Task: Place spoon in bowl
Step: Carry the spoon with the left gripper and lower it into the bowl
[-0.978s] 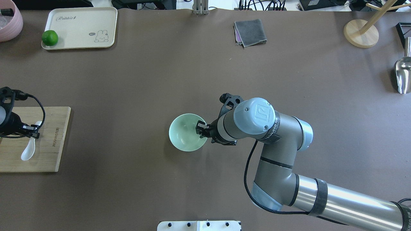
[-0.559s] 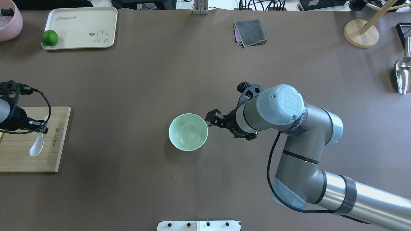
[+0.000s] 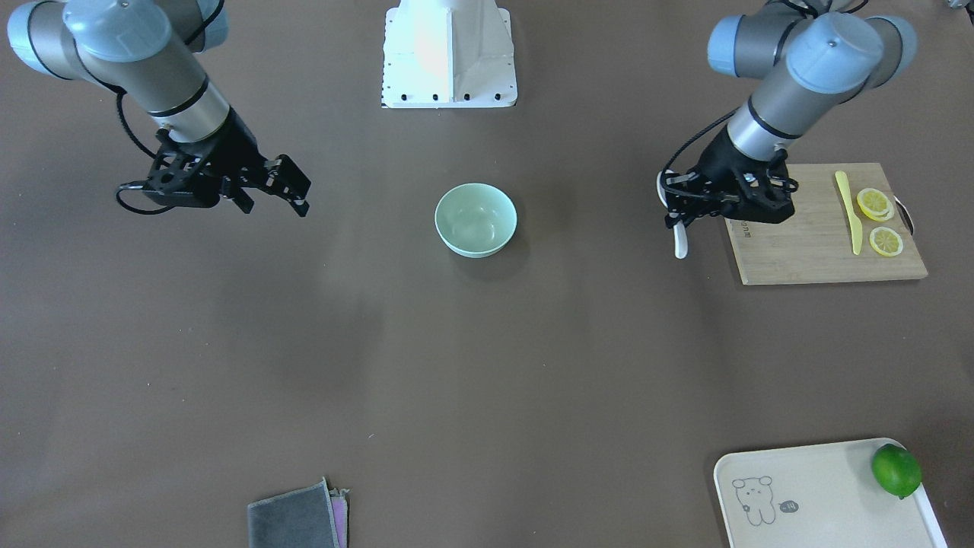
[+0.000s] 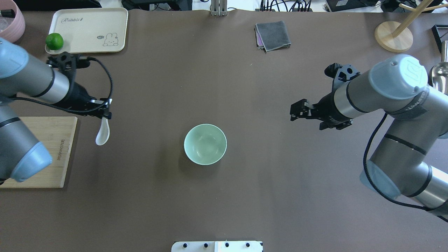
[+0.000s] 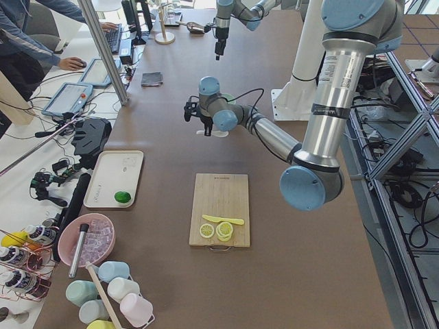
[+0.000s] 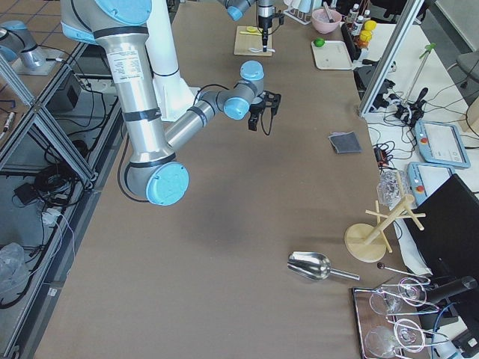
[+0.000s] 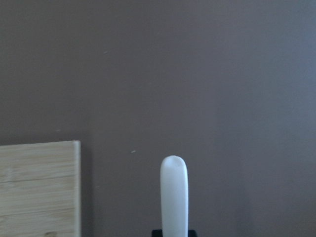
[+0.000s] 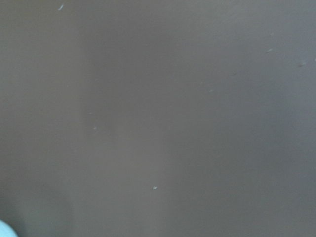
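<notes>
The pale mint-green bowl stands upright and empty mid-table, and shows in the front-facing view. My left gripper is shut on the handle of the white spoon. The spoon hangs scoop-down above the bare table, between the cutting board and the bowl, well left of the bowl. It also shows in the front-facing view and the left wrist view. My right gripper is open and empty, in the air well to the right of the bowl.
A wooden cutting board holds a pale-yellow knife and lemon slices. A cream tray with a lime sits far left. A grey cloth lies at the back, just right of the middle; a wooden stand and a metal scoop lie at the far right.
My left gripper has carried the spoon off the cutting board toward the table's middle. My right gripper has let go of the bowl's rim and drawn away to the right.
</notes>
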`<state>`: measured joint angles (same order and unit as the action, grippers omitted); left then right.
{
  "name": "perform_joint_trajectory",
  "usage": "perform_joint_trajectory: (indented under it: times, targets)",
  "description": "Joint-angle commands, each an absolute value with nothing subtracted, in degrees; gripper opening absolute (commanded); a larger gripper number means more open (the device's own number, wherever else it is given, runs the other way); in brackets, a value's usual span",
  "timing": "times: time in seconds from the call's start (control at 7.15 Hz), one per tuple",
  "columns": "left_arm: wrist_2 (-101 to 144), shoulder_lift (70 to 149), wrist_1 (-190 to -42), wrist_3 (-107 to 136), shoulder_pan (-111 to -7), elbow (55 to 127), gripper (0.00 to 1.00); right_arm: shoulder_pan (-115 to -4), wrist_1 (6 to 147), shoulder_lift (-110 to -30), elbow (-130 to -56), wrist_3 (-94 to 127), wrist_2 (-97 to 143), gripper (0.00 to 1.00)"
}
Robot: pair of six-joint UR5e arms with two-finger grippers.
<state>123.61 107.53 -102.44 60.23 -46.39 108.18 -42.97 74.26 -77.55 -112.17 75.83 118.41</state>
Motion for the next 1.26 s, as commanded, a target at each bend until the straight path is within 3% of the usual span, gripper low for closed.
perform_joint_trajectory:
  times: [0.0, 0.42, 0.7, 0.84, 0.98, 1.12]
  targets:
    - [119.6, 120.9, -92.9, 65.5, -39.9, 105.7, 0.0, -51.0, 74.1, -84.4, -112.1, 63.3, 124.1, 1.0]
    - [112.3, 131.3, -93.8, 71.1, -32.4, 95.6, 0.0, -56.6, 73.9, -90.3, -111.7, 53.5, 125.9, 1.0]
    - [111.9, 131.9, -98.6, 71.1, -31.8, 91.8, 0.0, -58.1, 73.7, -91.8, -111.8, 51.9, 127.1, 1.0]
    - [110.3, 131.8, -102.0, 71.1, -31.2, 89.4, 0.78, -58.4, 73.7, -92.4, -111.7, 50.7, 127.3, 1.0]
    - [109.6, 131.5, -102.5, 71.1, -31.1, 90.1, 0.97, -59.4, 73.8, -92.7, -111.7, 49.4, 127.5, 1.0]
    - [109.6, 130.7, -102.0, 71.0, -31.4, 91.7, 0.97, -60.5, 73.9, -93.0, -111.7, 48.3, 128.5, 1.0]
